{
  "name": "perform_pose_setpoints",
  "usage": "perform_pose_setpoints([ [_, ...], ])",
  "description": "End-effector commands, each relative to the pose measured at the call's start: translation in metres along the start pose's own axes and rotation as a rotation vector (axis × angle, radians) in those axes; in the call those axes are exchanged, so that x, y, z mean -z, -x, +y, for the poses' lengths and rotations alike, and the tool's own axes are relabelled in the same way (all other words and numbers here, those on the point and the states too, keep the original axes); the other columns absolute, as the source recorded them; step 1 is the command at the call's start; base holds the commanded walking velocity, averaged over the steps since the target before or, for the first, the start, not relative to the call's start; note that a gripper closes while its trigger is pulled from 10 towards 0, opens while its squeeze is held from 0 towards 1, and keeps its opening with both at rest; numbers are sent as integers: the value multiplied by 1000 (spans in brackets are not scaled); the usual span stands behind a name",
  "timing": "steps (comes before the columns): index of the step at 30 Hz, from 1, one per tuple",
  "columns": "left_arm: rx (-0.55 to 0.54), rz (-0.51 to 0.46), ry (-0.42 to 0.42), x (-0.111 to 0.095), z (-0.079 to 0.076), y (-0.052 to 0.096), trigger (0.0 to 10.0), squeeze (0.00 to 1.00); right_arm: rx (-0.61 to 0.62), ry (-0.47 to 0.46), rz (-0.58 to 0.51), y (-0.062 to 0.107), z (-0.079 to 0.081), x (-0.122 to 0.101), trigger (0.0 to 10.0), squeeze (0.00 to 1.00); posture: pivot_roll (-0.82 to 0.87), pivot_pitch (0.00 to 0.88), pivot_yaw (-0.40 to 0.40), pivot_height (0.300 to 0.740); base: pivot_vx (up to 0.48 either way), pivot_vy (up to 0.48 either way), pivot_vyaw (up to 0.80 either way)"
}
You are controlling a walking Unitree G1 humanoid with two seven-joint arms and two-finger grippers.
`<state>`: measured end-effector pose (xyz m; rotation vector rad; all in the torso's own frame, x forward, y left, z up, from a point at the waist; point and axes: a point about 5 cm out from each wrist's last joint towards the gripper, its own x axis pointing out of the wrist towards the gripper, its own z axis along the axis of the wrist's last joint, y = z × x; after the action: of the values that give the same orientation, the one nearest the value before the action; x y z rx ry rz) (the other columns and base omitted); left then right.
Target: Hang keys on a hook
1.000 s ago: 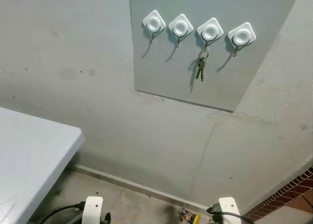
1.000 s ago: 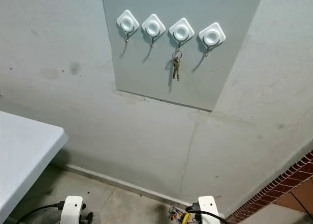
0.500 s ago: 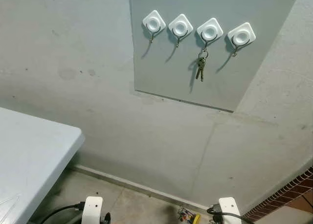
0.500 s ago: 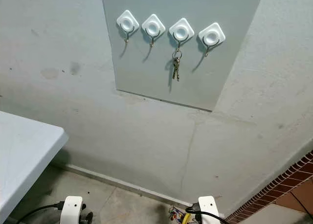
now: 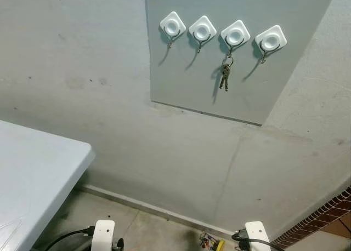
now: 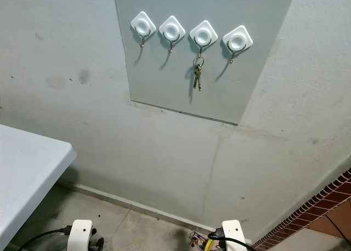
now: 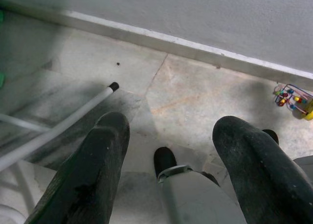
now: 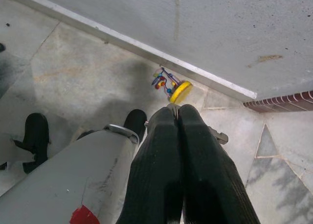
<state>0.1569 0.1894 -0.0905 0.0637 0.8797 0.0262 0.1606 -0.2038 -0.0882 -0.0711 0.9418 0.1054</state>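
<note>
A bunch of keys (image 5: 225, 75) hangs from the third hook from the left (image 5: 235, 34) in a row of white square hooks on a grey panel (image 5: 186, 81) fixed to the wall. Both arms hang low by my sides. In the left wrist view, my left gripper (image 7: 171, 136) points at the floor, open, with nothing between its fingers. My right gripper (image 8: 177, 111) also points down at the floor, and its two black fingers are pressed together, shut and holding other keys.
A white table (image 5: 33, 180) juts in at the lower left; its leg (image 7: 58, 126) crosses the floor. A small colourful toy (image 8: 171, 84) lies by the skirting. A brick edge (image 5: 323, 215) runs at the lower right. My own legs stand below the grippers.
</note>
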Motion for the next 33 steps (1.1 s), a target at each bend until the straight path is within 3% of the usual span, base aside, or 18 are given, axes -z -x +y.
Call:
perform_pose_setpoints([
  [1, 6, -4, -11, -1, 1, 0, 10000, 0, 4, -15, 12, 1, -1, 3, 10000, 0, -71, 0, -22, 740, 0, 0, 0],
  [33, 0, 0, -1, 0, 3, 0, 10000, 0, 23, -51, 11, 1, -5, 4, 10000, 0, -72, 2, -26, 740, 0, 0, 0],
])
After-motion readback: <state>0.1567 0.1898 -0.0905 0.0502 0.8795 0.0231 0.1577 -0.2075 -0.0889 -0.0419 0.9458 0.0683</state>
